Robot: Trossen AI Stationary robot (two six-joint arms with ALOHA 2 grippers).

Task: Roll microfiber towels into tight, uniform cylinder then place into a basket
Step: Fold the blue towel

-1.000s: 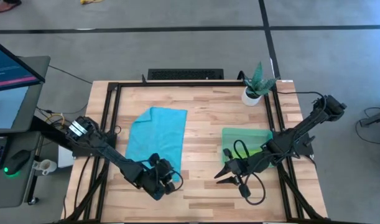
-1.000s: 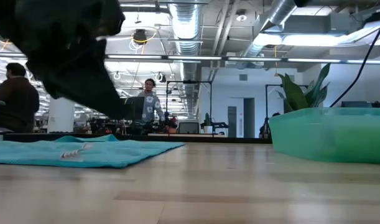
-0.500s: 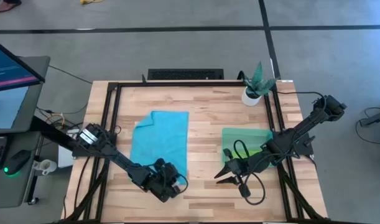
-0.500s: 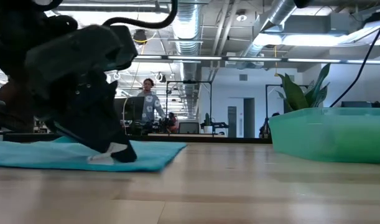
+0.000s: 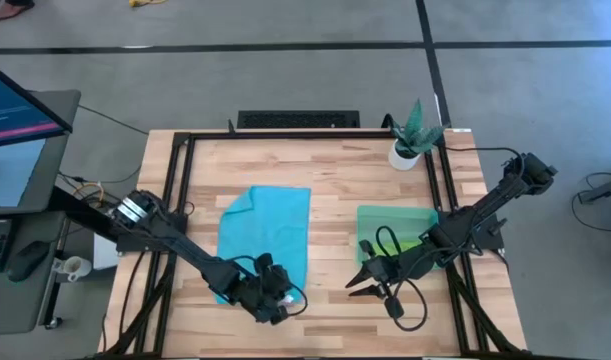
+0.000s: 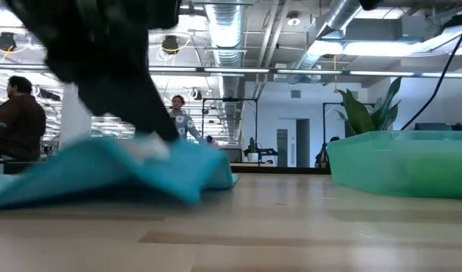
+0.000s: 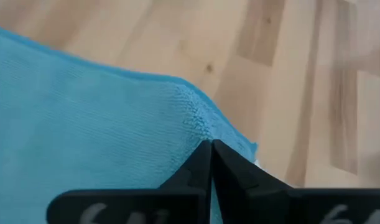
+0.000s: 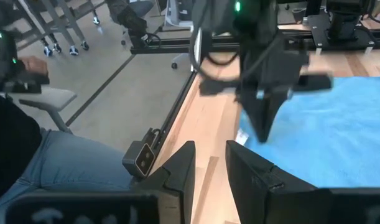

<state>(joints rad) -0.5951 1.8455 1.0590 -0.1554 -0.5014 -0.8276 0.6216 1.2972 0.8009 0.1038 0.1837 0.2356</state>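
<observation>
Left gripper (image 5: 282, 297) sits at the near edge of the table (image 5: 325, 170), fingers pressed together and pinching the near corner of the turquoise towel (image 5: 268, 235). In the left wrist view the two finger tips (image 7: 209, 163) meet on the cloth's hem with no gap. In the low view that corner is lifted off the wood, cloth tented under the gripper (image 6: 151, 140), the rest sagging back to the table. The towel lies as a tall strip on the left half of the table, far left corner folded over, far edge well beyond mid-table.

Bare wood between the towel's right edge and the right gripper (image 5: 357, 285), and more bare wood beyond the towel up to the far frame rail. The near strip of table in front of both grippers is narrow.

Right gripper hovers near the near edge, just left of the basket (image 5: 369, 214), fingers apart with a moderate gap and nothing between them; right wrist view shows the two fingers (image 8: 177, 171) spread over the wood, pointing at the left arm.

The basket is right of centre, partly covered by the right arm. Lime green cloth (image 5: 410, 243) shows inside it, probably the second towel, shape unclear under the arm. In the low view the basket wall (image 6: 401, 162) stands on the right.

Far right corner: white plant pot (image 5: 404, 154) with a green plant.
</observation>
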